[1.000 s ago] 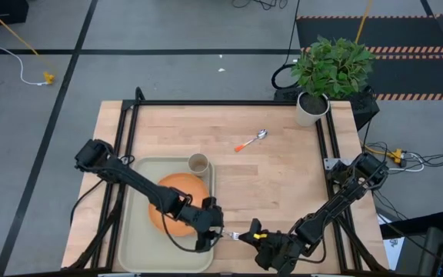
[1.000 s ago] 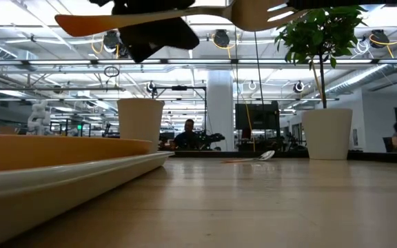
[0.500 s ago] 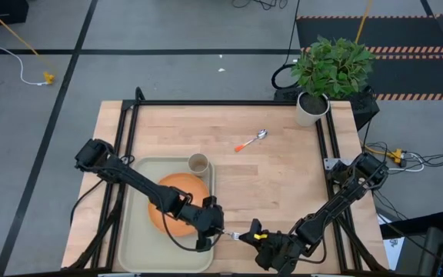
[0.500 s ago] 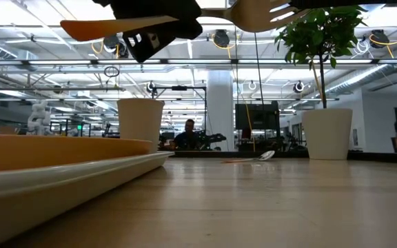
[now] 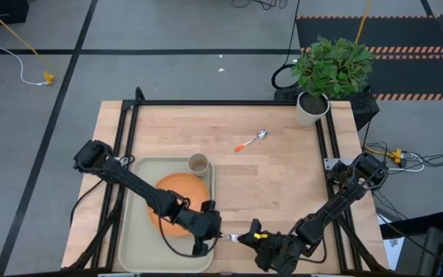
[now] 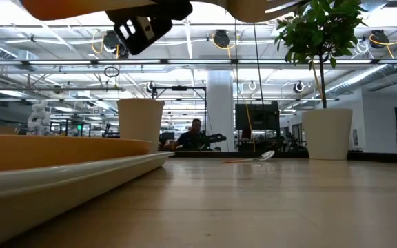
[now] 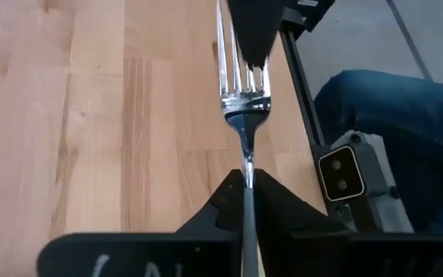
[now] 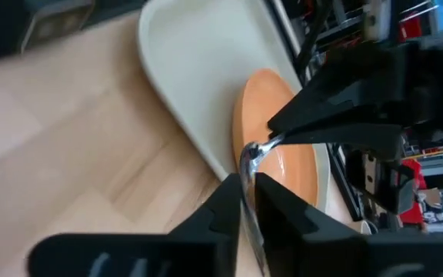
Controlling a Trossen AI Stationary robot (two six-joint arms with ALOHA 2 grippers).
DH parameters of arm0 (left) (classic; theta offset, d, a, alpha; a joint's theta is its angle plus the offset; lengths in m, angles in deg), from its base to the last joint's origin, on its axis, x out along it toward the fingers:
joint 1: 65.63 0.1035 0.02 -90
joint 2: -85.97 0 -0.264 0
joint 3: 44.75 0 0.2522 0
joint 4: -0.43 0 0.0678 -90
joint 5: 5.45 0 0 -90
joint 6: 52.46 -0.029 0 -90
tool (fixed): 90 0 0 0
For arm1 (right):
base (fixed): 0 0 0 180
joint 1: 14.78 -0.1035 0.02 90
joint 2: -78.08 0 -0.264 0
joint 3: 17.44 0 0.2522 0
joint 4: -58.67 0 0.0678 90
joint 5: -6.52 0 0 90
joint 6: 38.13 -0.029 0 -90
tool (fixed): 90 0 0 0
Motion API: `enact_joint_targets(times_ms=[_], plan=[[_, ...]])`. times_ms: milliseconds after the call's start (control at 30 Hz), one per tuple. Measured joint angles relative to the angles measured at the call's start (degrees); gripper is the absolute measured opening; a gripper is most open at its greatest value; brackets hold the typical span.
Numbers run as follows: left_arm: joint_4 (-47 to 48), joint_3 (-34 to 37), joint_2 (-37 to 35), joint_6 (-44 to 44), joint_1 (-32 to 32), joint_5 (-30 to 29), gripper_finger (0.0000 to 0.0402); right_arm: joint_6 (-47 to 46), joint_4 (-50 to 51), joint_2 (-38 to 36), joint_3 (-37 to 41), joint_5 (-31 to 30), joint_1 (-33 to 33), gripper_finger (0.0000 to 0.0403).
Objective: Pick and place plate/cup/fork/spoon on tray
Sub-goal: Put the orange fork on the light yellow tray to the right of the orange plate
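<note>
Left hand [image 5: 220, 235] & right hand [image 5: 246, 237] both clamp the fork [image 7: 244, 100] mid-air, just off the tray [image 5: 133, 231] edge. Handover, I judge: one hand should let go only once the other's grip is firm. Plate [image 5: 177, 192], cup [image 5: 198, 163] sit on tray; spoon [image 5: 251, 141] waits on tabletop [image 5: 283, 177].

A tan cup [image 6: 140, 119] stands behind the orange plate [image 6: 60, 150] on the tray [image 6: 74, 180].
</note>
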Motion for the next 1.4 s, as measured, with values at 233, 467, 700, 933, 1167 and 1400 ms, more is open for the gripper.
enact_joint_targets(times_ms=[233, 467, 700, 933, 1167, 1400], plan=[[2.38, 0.00, 0.00, 1.19, -4.34, -7.18, 0.0013, -1.54, -7.56, -0.02, 0.00, -0.09, -1.81, 0.0109], [3.63, 0.02, 0.00, 2.55, -12.51, -15.17, 0.0010, -5.38, -12.54, -1.29, 0.00, -0.24, -3.41, 0.0158], [10.99, 0.02, 0.00, 8.67, -21.65, -23.84, 0.0010, -11.27, -12.34, -1.99, 0.00, -0.31, -4.22, 0.0159], [21.03, 0.14, 0.00, 18.97, -27.30, -27.77, 0.0013, -18.11, -12.27, -1.99, 0.00, -0.28, -4.68, 0.0158], [16.70, 6.74, -0.02, 21.38, -28.98, -28.53, 0.0011, -22.69, -12.66, -1.99, 0.00, -0.08, -5.72, 0.0158], [5.81, 14.51, -0.02, 20.22, -28.35, -29.33, 0.0011, -23.85, -15.05, -1.99, 0.00, -0.09, -7.23, 0.0157]])
